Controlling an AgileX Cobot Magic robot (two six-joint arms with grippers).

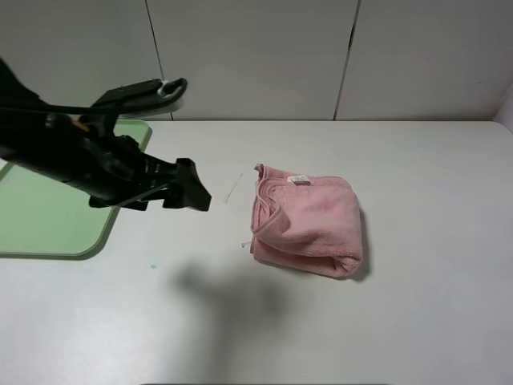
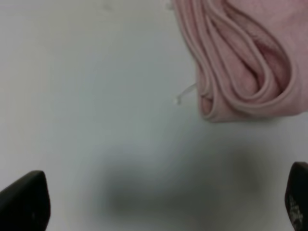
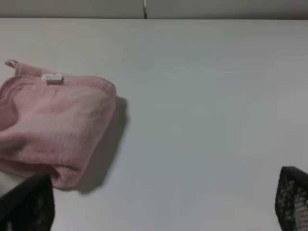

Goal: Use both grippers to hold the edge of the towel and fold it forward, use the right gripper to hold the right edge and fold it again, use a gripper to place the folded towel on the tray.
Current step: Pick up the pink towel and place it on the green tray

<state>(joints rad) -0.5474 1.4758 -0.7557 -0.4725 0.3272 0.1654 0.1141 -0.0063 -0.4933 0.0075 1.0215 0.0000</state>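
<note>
The pink towel [image 1: 309, 222] lay folded into a thick bundle on the white table [image 1: 417, 305], its small white label [image 1: 299, 180] on the side toward the back wall [image 1: 256, 56]. Its layered hems faced the left arm, and a short white thread [image 2: 185, 93] stuck out from the bundle's near corner onto the bare tabletop. A thin pale line [image 1: 233, 188] lay on the table between the towel and the left gripper [image 1: 195, 186]. Beyond the gripper from the towel sat the light-green tray [image 1: 48, 216], partly covered by the left arm and holding nothing that could be seen.

Nothing stood between the towel and the left gripper. Bare table stretched from the towel on its far-from-tray side and toward the front edge; behind it the table ran to the wall panels.

The left gripper hung above the table, well apart from the towel, between it and the tray. Its two dark fingertips [image 2: 26, 202] stood spread wide with only tabletop between them, gripping nothing. The right gripper [image 3: 163, 204] showed only in its own wrist view, fingertips [image 3: 292, 199] likewise far apart and empty, with the towel near one of them but not touching.
</note>
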